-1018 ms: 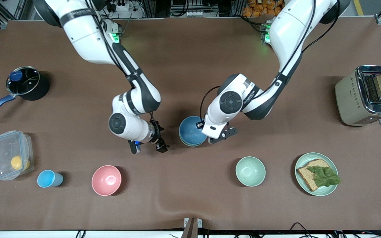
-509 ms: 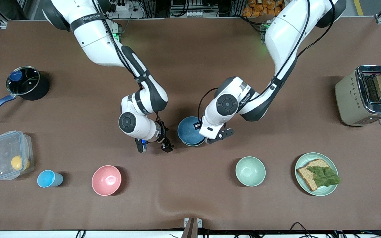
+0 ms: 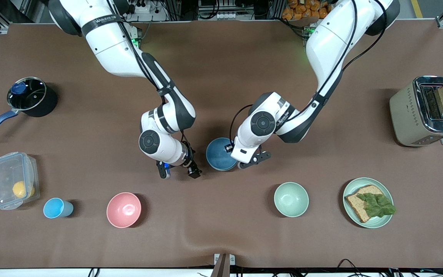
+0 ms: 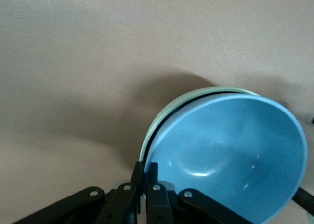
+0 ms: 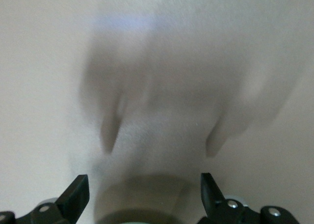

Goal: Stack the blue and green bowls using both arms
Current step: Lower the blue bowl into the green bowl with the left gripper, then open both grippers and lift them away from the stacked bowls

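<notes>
The blue bowl (image 3: pixel 218 154) sits nested inside the green bowl, whose pale rim shows around it in the left wrist view (image 4: pixel 196 92). In the front view the green bowl is almost hidden under the blue one. My left gripper (image 3: pixel 240 163) is shut on the two rims together (image 4: pixel 147 172), one finger inside the blue bowl (image 4: pixel 230 150) and one outside the green bowl. The stack looks tilted in its grip, low over the middle of the table. My right gripper (image 3: pixel 178 173) is open and empty over bare table beside the stack, toward the right arm's end (image 5: pixel 143 190).
A paler mint bowl (image 3: pixel 291 199) and a green plate with bread (image 3: pixel 368 202) lie nearer the front camera. A pink bowl (image 3: pixel 124 209), a blue cup (image 3: pixel 55 208) and a clear box (image 3: pixel 13 180) lie toward the right arm's end. A pot (image 3: pixel 31 96) and a toaster (image 3: pixel 425 111) stand at the ends.
My right gripper has moved toward the stacked bowls and then held still. My left gripper has lowered the stack slightly.
</notes>
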Available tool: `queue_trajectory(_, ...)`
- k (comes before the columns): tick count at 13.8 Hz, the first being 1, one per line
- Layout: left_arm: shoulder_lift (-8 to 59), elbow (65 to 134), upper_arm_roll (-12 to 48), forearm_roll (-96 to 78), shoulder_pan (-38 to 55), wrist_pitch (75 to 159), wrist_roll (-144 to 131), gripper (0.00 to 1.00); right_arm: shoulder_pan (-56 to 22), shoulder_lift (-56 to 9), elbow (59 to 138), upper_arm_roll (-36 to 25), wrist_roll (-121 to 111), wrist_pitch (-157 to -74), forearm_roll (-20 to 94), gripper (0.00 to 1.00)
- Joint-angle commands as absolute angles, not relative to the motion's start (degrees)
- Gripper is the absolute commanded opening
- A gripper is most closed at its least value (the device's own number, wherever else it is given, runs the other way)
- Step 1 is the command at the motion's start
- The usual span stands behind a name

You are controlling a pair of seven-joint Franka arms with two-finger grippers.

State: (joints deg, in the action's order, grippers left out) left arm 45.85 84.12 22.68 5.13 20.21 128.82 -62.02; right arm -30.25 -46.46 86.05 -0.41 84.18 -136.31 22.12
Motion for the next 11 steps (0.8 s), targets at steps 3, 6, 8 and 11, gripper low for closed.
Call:
queue_trajectory(3, 46.84, 82.79, 22.06, 6.59, 20.92, 129.20, -62.05, 0.01, -29.44, -45.44, 85.52, -0.70, 85.25, -134.21, 19.25, 1.00)
queue_trajectory(6, 46.76, 82.79, 21.88, 6.59, 21.01, 129.20, -62.40, 1.00, -29.36, -45.44, 85.43, -0.79, 85.17, -134.21, 19.16, 1.00)
queue_trajectory(8, 46.32, 82.79, 21.80, 6.68, 21.01, 129.20, -62.49, 1.00, -29.27, -45.44, 85.43, -0.79, 84.73, -134.21, 19.16, 1.00)
queue_trajectory(11, 44.04, 82.71, 21.80, 6.59, 20.31, 129.11, -62.58, 1.00, -29.09, -45.09, 85.43, -0.88, 83.85, -134.12, 19.07, 1.00)
